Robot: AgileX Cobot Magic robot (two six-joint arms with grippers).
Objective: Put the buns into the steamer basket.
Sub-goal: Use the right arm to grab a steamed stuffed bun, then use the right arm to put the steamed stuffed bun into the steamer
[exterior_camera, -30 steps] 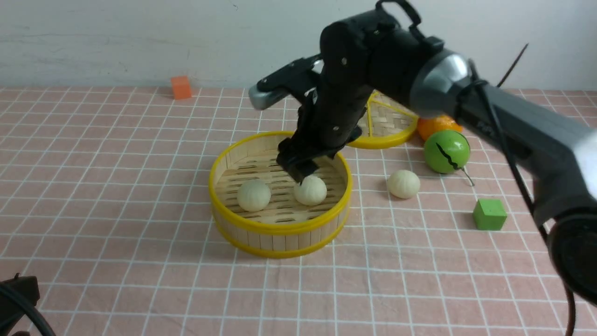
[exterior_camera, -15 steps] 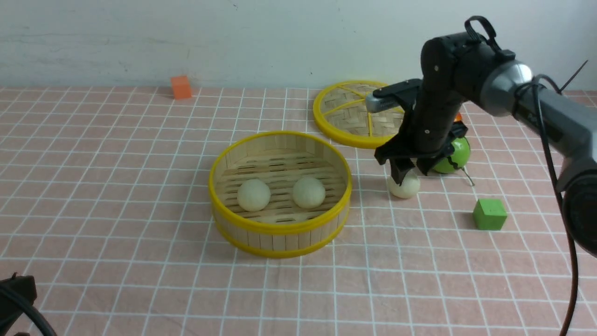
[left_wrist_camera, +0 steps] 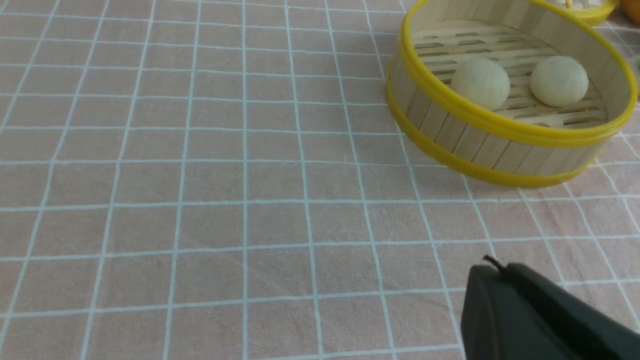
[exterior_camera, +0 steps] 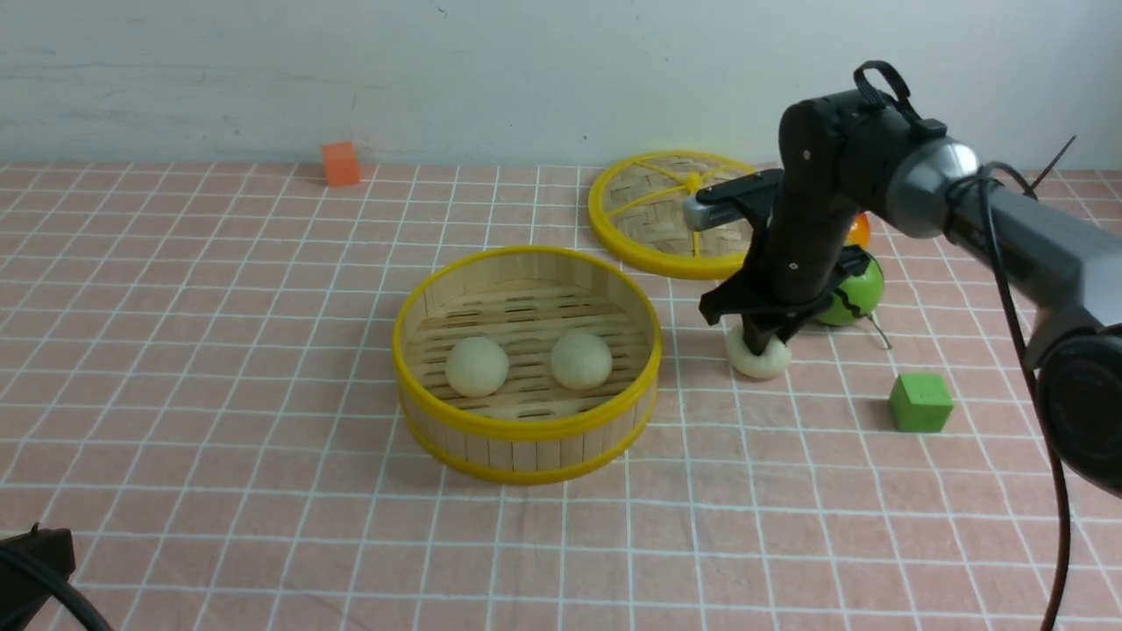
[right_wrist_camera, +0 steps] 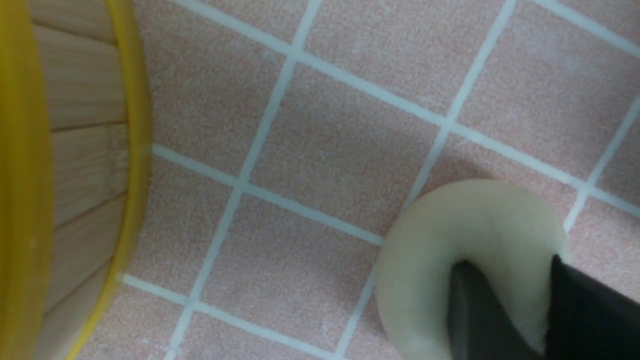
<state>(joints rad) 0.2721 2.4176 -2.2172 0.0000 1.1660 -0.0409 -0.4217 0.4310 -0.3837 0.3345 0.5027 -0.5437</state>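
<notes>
Right gripper was down on the third bun, which sat on the pink checked cloth at 3 o'clock from the steamer basket, near its wall but not touching. In the wrist view both black fingers were dug into the dough. The bun was pinched between them and visibly dented, so the gripper was clamped on it. The bun's underside was on the cloth. The first bun and second bun were inside the basket on the slatted floor, at roughly 8 and 4 o'clock of its centre, side by side with a gap between them. The left gripper was parked above the table at 8 o'clock from the basket, well apart from it. Only a dark sliver of it showed, jaws closed. The woven lid lay flat at 1 o'clock from the basket. The green ball with the black crack was just behind the right arm, at 2 o'clock from the gripped bun. The green cube was at 4 o'clock from that bun. The orange cube was far off at 11 o'clock, by the wall. Something orange was mostly hidden behind the arm, and I couldn't tell what it was.
</notes>
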